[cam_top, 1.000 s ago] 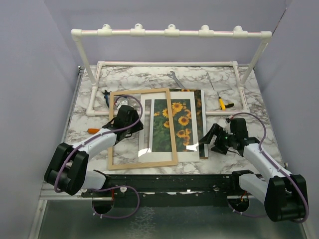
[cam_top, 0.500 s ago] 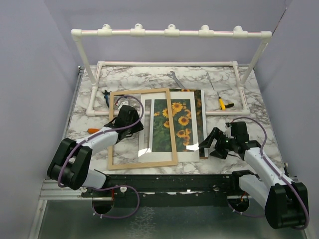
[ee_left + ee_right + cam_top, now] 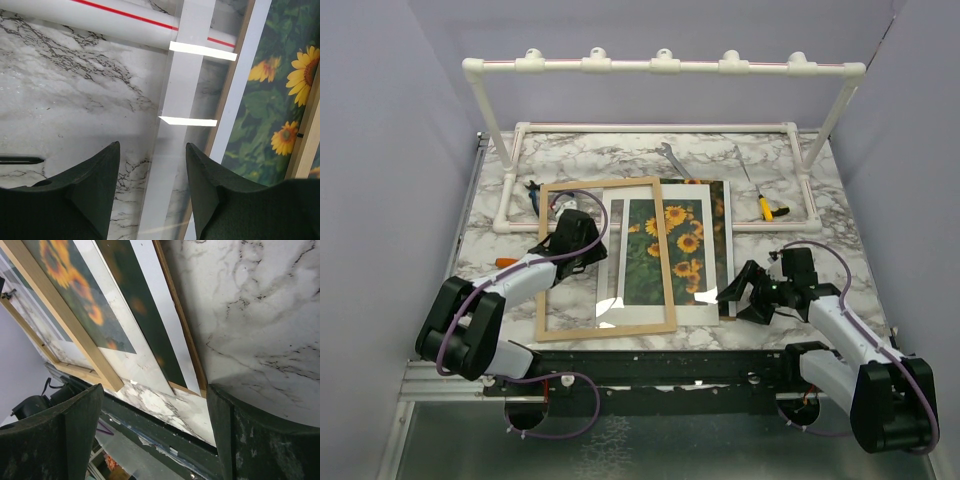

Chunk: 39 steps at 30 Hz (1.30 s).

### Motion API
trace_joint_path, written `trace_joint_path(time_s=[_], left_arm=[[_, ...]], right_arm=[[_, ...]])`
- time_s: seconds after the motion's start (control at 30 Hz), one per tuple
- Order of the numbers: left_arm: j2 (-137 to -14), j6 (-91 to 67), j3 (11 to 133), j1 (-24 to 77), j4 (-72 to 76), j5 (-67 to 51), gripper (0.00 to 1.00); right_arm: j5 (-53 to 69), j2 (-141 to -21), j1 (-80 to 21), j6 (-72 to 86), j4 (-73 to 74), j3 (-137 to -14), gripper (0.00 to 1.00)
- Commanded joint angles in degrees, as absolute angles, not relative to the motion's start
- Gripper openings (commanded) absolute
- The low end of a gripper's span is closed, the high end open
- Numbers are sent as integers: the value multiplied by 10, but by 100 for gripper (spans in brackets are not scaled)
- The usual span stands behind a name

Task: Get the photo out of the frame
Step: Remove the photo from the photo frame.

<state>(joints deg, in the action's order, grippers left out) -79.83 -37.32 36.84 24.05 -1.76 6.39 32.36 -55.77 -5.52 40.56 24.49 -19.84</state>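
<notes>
Both the left pincer (image 3: 152, 155) and right pincer (image 3: 155, 405) gape empty at the frame (image 3: 605, 330), wrench (image 3: 670, 157) and yellow screwdriver (image 3: 765, 207) lying beyond.

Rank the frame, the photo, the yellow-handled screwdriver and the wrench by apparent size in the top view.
1. frame
2. photo
3. yellow-handled screwdriver, longer than the wrench
4. wrench, shorter though thicker

Left hand (image 3: 152, 147) half open, right hand (image 3: 155, 390) spread wide.
</notes>
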Motion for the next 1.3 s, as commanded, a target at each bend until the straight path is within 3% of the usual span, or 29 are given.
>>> trace_joint_path(time_s=[0.0, 0.67, 1.27], left_arm=[[-811, -366, 380, 235, -7, 54, 56], [-813, -367, 380, 234, -2, 47, 56], [-813, -367, 380, 234, -2, 42, 56]], right_arm=[[347, -548, -55, 409, 253, -203, 86], [343, -544, -54, 395, 285, -214, 93], [367, -558, -55, 412, 234, -197, 88]])
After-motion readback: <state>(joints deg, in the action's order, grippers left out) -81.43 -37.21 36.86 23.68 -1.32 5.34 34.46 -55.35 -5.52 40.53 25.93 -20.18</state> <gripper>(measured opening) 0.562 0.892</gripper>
